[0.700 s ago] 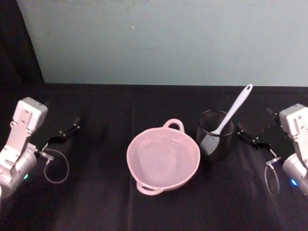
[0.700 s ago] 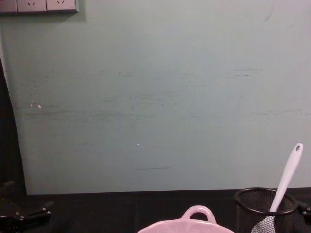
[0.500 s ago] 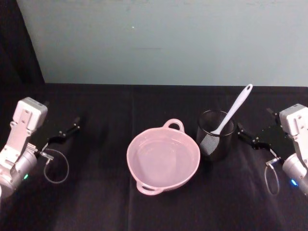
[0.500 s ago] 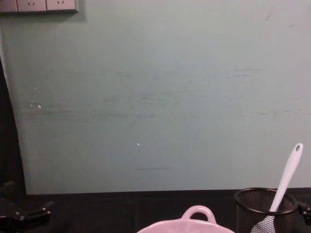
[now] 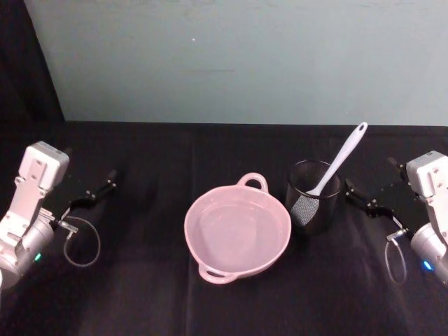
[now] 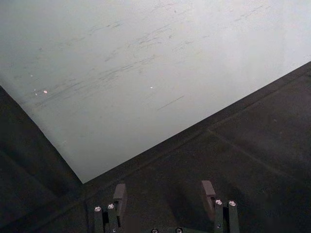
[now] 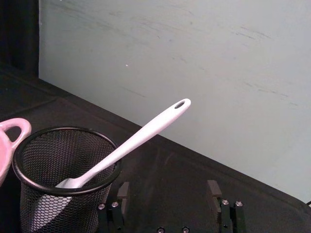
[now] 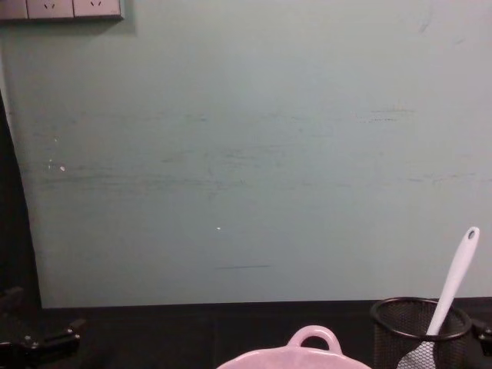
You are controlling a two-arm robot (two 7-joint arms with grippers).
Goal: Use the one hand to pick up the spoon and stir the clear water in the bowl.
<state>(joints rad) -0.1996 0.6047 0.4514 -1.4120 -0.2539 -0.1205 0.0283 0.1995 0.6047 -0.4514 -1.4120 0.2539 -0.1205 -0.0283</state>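
I see the spoon [image 5: 341, 159] standing tilted in the black mesh cup [image 5: 313, 206], just right of the pink bowl [image 5: 198, 213]. Right gripper [image 5: 362, 199]: right of the bowl, beyond the cup, jaws wide, holding nothing. Left gripper [image 5: 94, 192]: parked well left of the bowl, jaws wide.

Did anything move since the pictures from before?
Nothing visibly moved. The spoon still leans in the black mesh cup beside the pink bowl. The left pincer and the right pincer still wait open at the sides.
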